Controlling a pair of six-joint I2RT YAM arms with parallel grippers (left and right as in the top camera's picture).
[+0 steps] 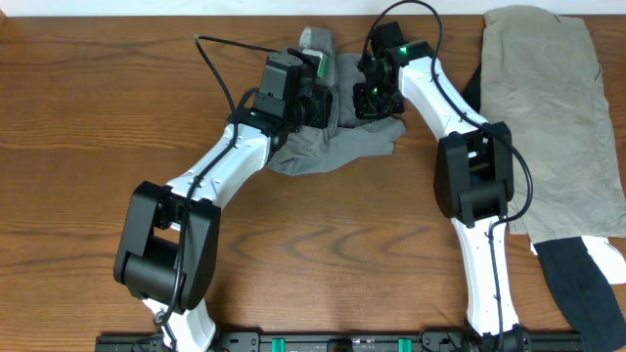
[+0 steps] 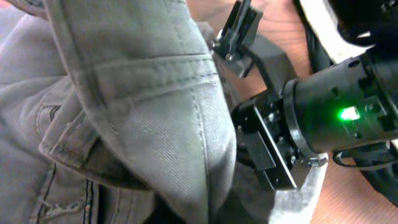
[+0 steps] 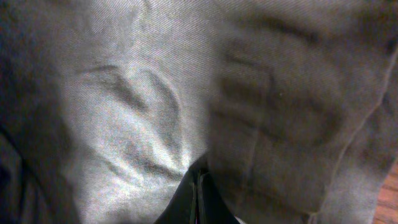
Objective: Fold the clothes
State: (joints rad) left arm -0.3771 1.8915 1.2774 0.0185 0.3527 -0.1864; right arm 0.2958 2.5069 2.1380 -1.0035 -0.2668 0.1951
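Observation:
The grey shorts (image 1: 342, 142) lie bunched at the back middle of the table, with a pale lining patch showing at their far edge. My left gripper (image 1: 315, 103) is on their left part. In the left wrist view a stitched fold of the shorts (image 2: 161, 106) rises from the jaws and hides the fingers. My right gripper (image 1: 372, 96) is on their right part. In the right wrist view its fingers (image 3: 198, 199) are pressed together with the shorts' cloth (image 3: 124, 124) all around them. The right gripper's body (image 2: 336, 118) with a green light shows close by in the left wrist view.
A paler khaki garment (image 1: 558, 117) lies spread at the right side of the table. A black garment (image 1: 587, 288) with a white piece lies at the front right. Both arms cross the middle of the wooden table (image 1: 88, 117).

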